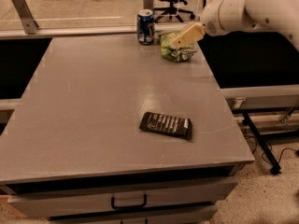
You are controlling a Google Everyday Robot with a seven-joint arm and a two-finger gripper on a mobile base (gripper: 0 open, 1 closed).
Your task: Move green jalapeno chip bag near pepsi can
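Note:
The green jalapeno chip bag (176, 52) lies crumpled on the grey table (93, 106) at its far edge, just right of the pepsi can (145, 26), with a small gap between them. The can stands upright, blue with a silver top. My gripper (177, 41) reaches in from the upper right on the white arm (243, 8) and sits right over the top of the bag, open and several centimetres clear of it. The bag's upper right part is hidden behind the gripper.
A flat black rectangular packet (166, 124) lies on the table's near right part. A metal rail and glass run behind the far edge. Office chairs stand beyond. A drawer with a handle (128, 202) is below the front edge.

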